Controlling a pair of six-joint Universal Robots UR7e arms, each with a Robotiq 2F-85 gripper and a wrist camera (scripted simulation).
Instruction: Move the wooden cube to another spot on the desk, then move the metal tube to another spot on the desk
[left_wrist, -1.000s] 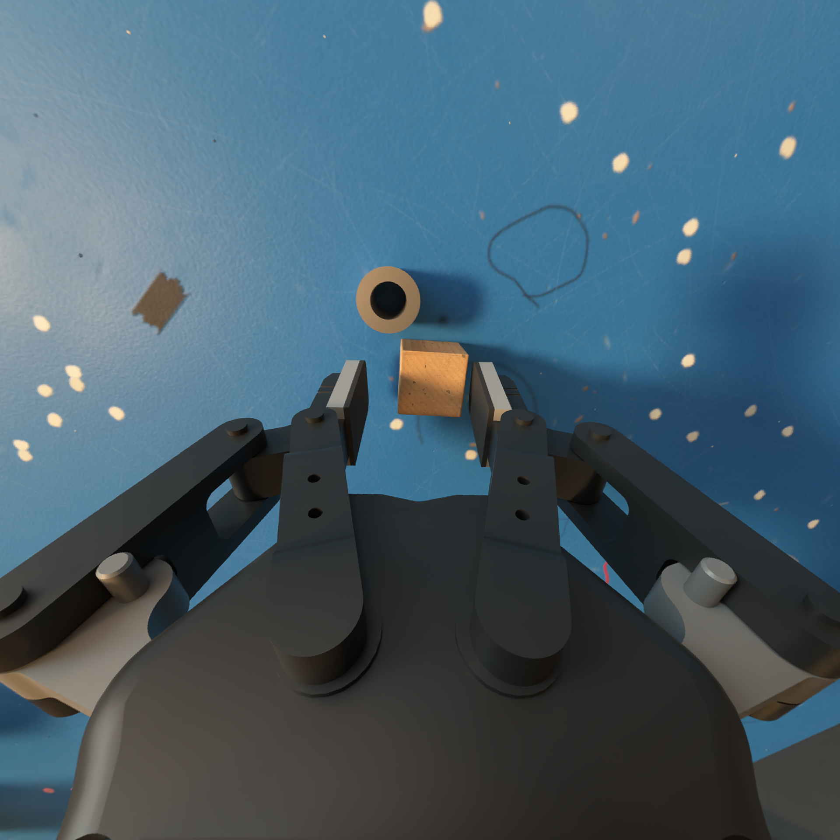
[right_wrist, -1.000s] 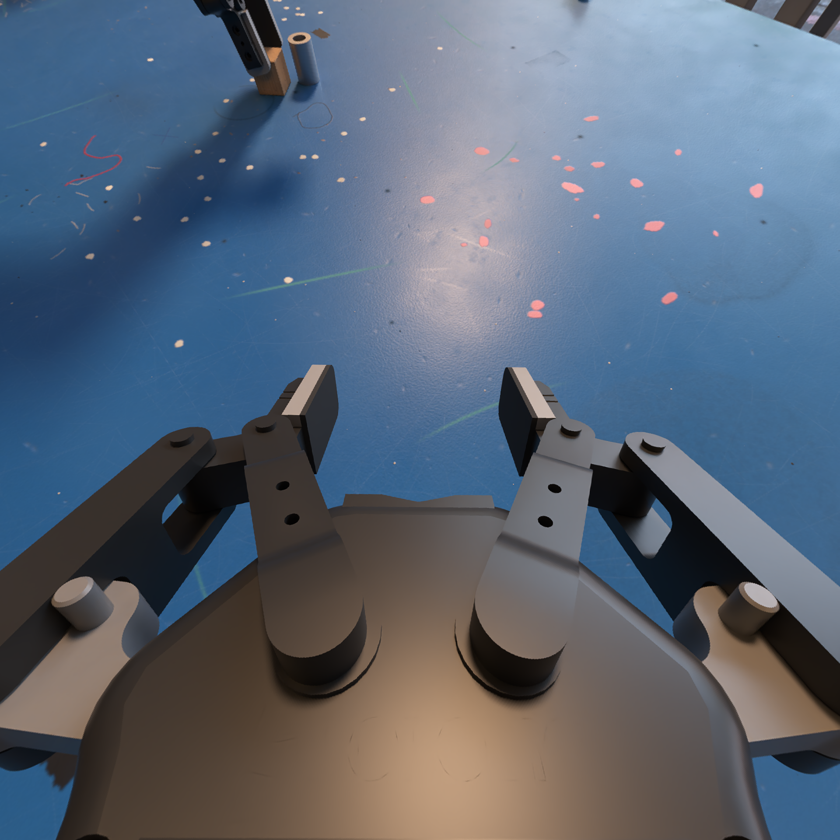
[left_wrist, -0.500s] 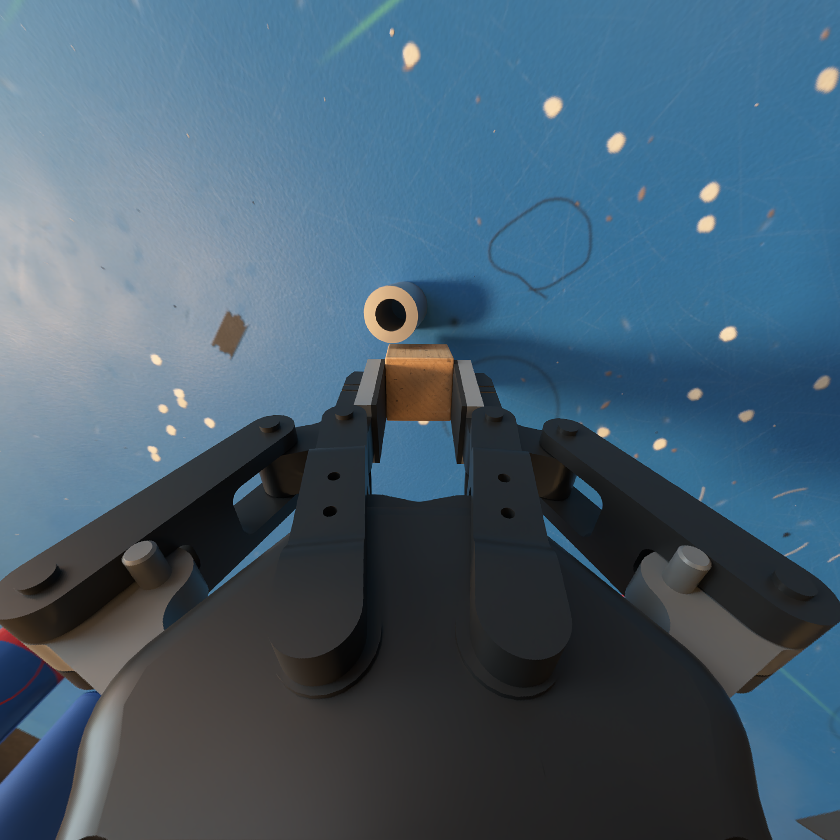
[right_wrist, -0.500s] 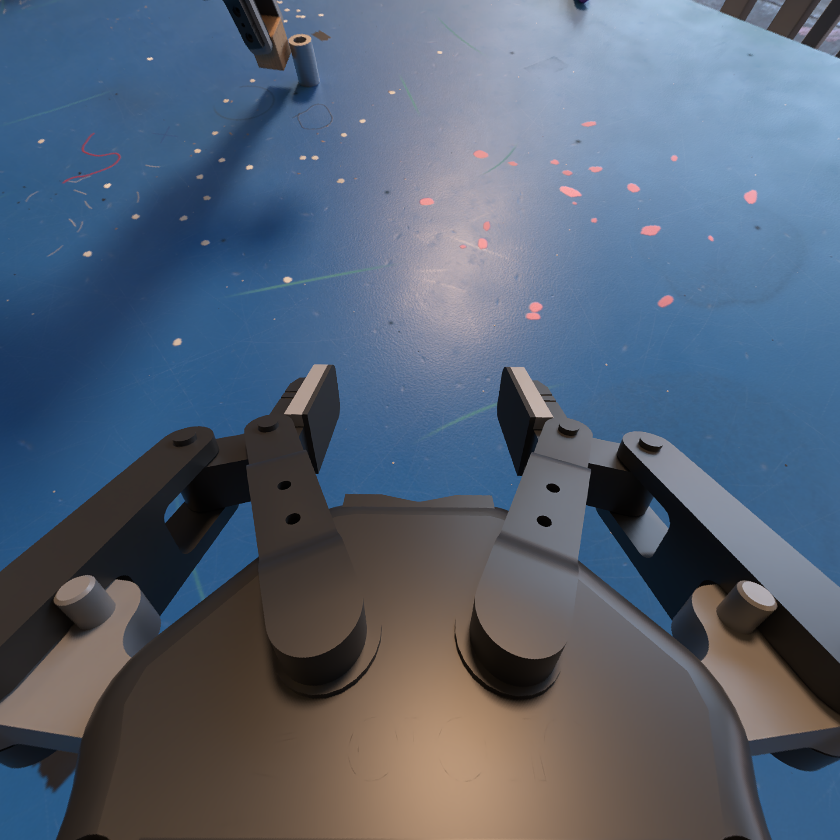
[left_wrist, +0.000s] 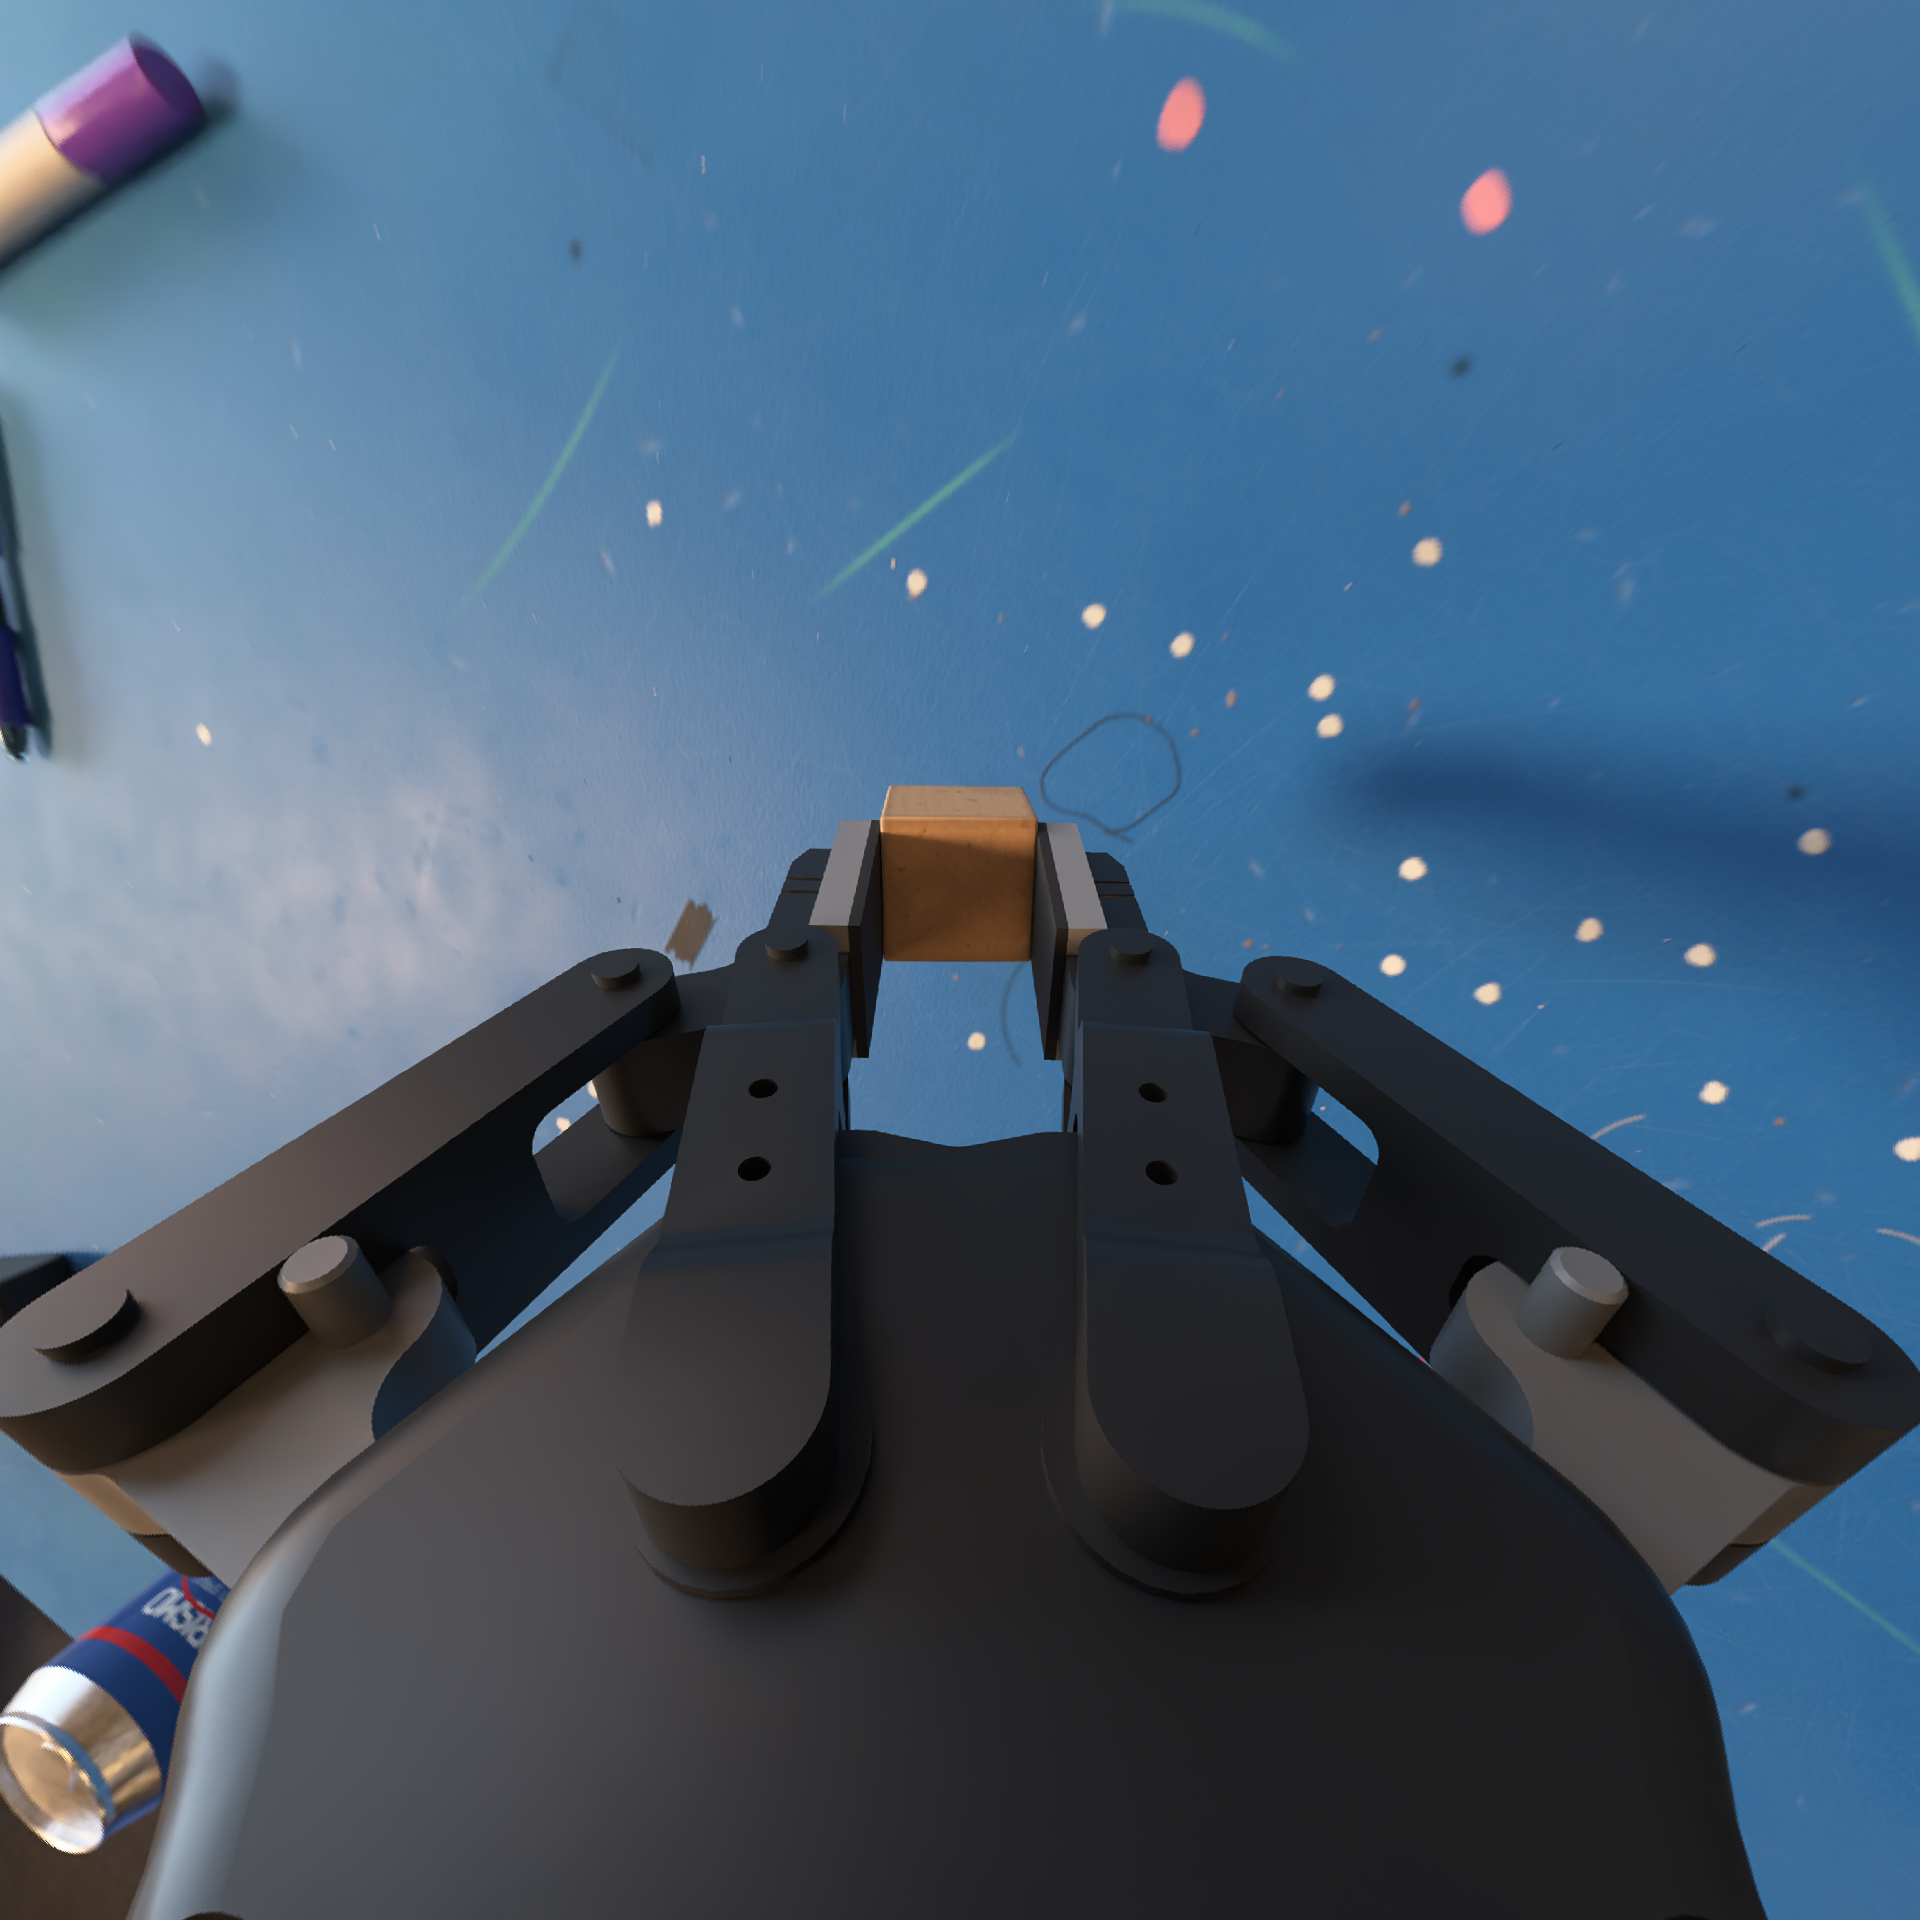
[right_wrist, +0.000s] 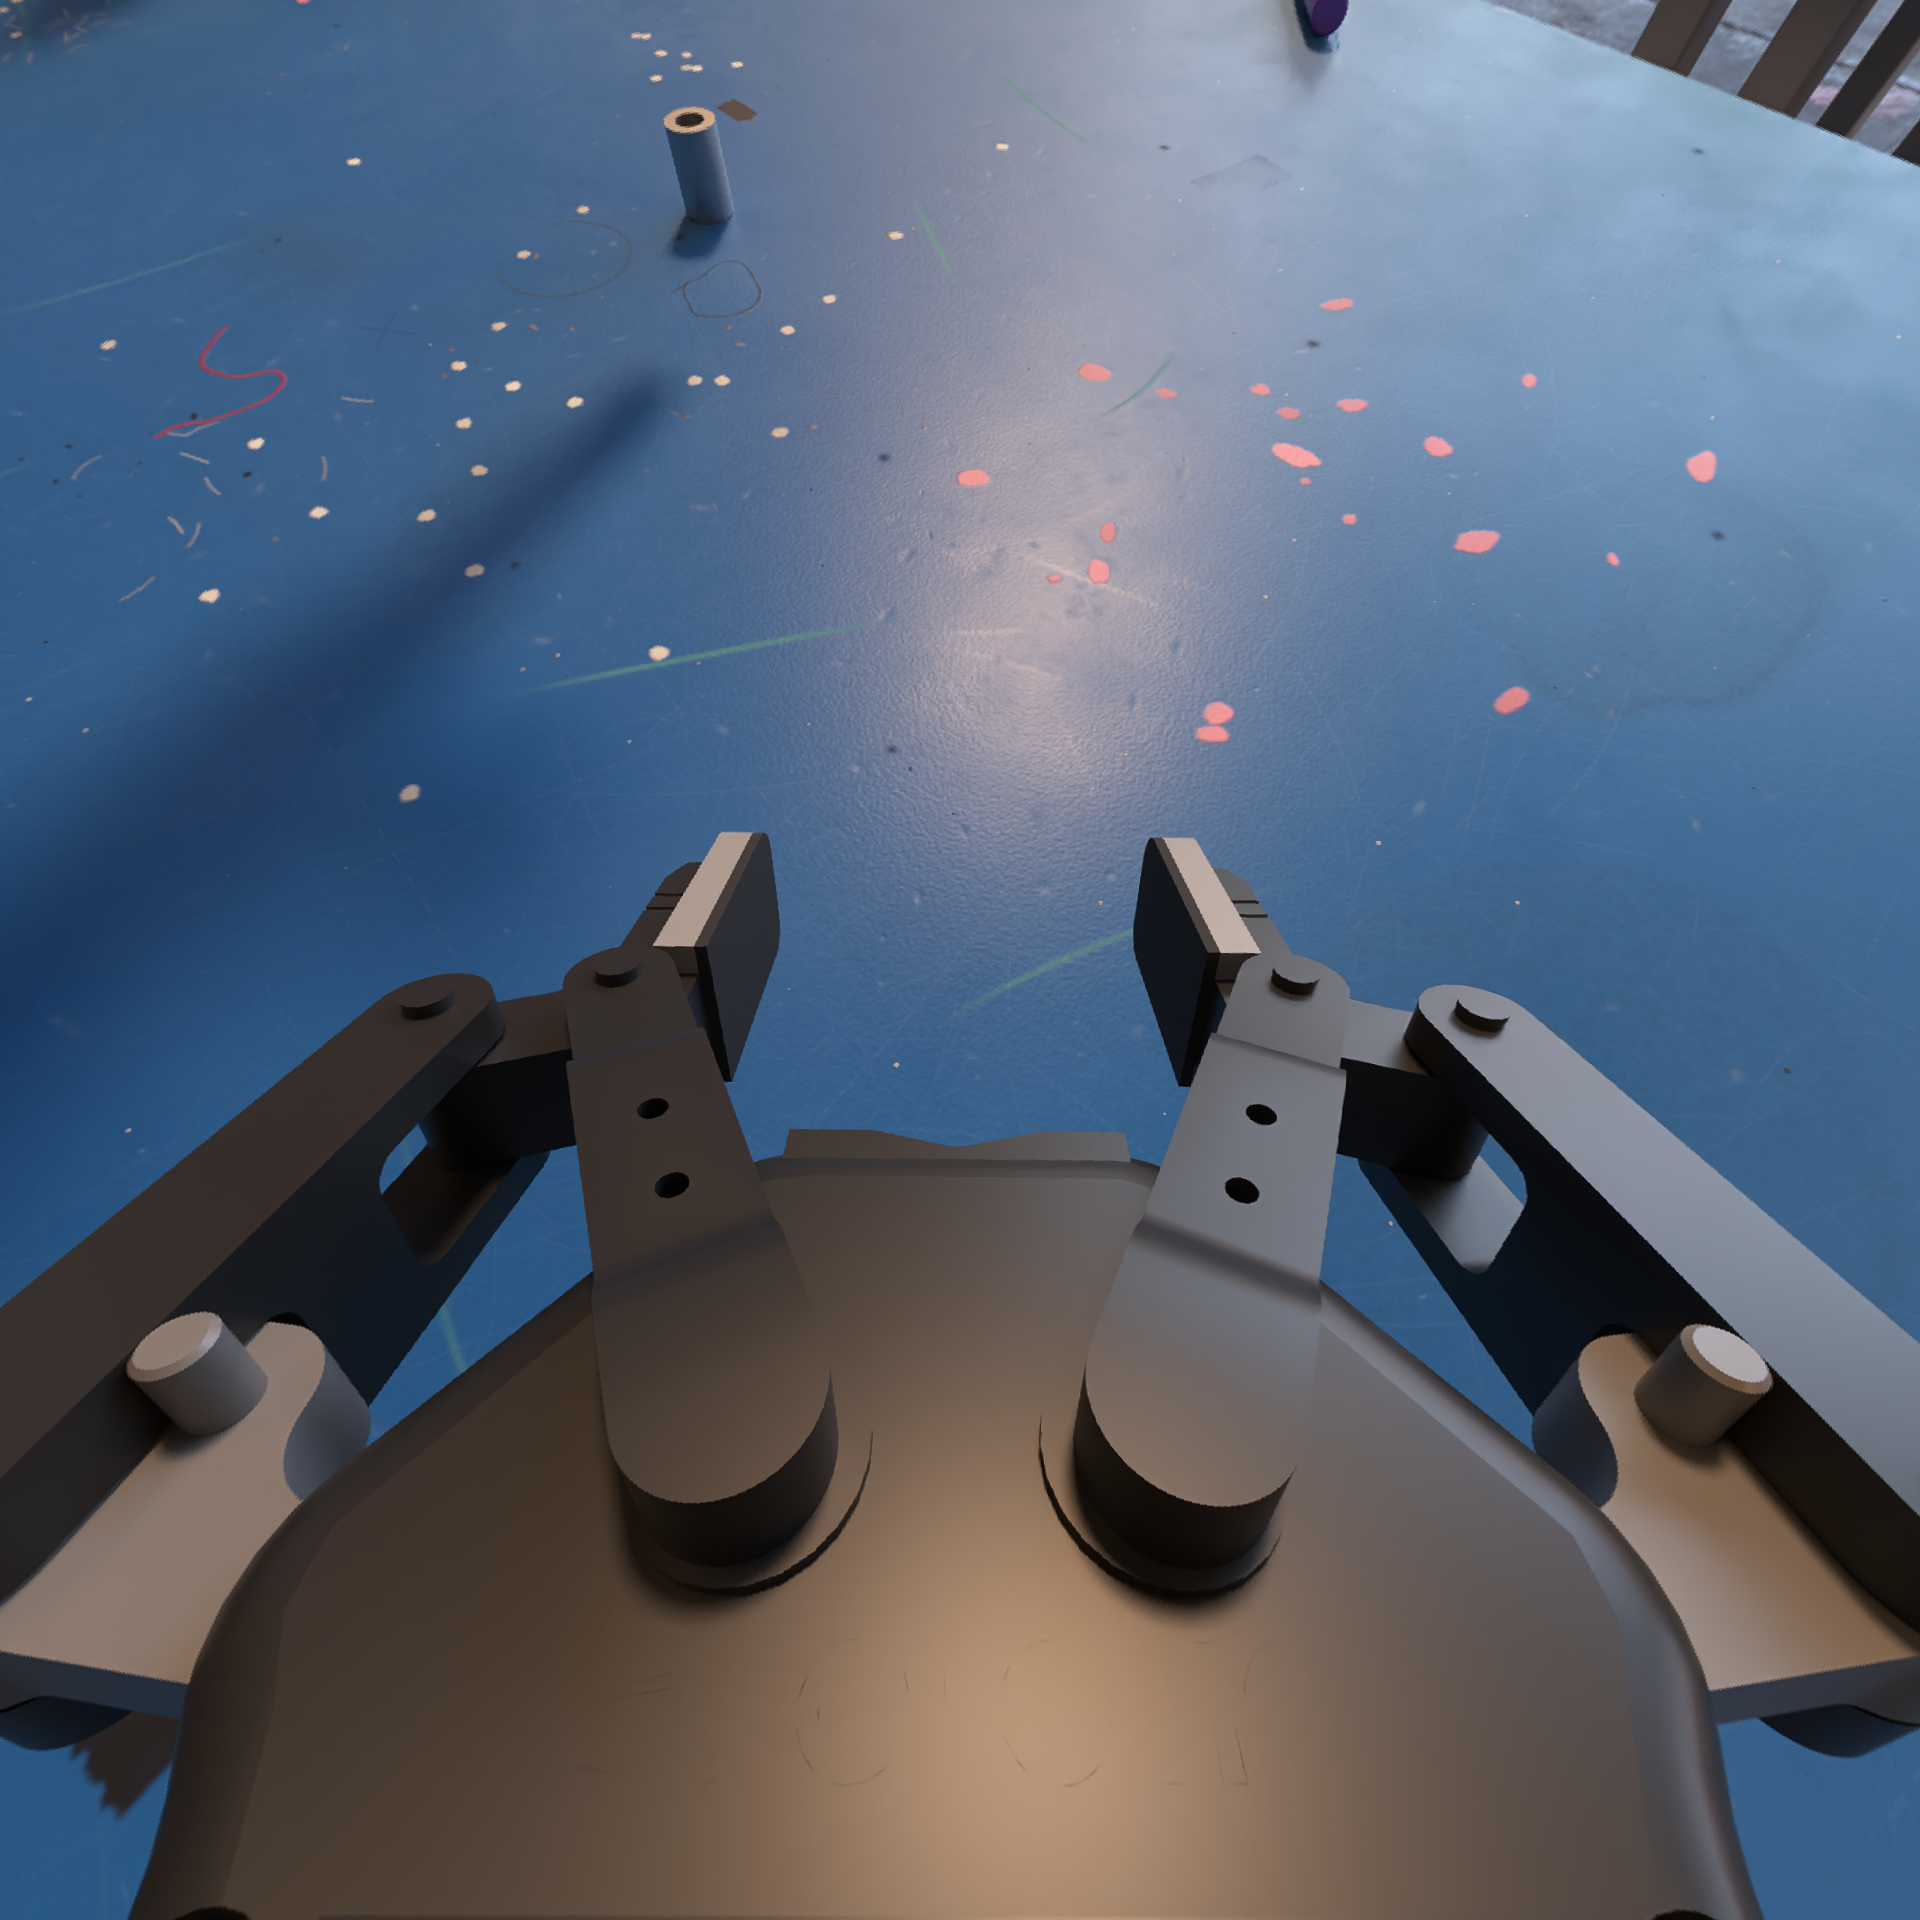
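Observation:
My left gripper (left_wrist: 956, 883) is shut on the wooden cube (left_wrist: 956, 878) and holds it well above the blue desk (left_wrist: 1039, 364). The cube sits between the two fingertip pads, its top face level with them. The metal tube (right_wrist: 698, 164) stands upright on the desk near the top of the right wrist view; it is hidden in the left wrist view. My right gripper (right_wrist: 956, 935) is open and empty, hovering low over the blue desk (right_wrist: 1039, 623), far from the tube.
In the left wrist view a purple-capped cylinder (left_wrist: 94, 135) lies at the top left, a dark pen (left_wrist: 21, 623) at the left edge, and a blue can with a shiny end (left_wrist: 104, 1714) at the bottom left. Chair legs (right_wrist: 1818, 62) show past the desk's far right edge.
My left gripper closed on the cube and lifted it up off the desk, away from the tube. It has left the right wrist view. The right gripper has stayed still.

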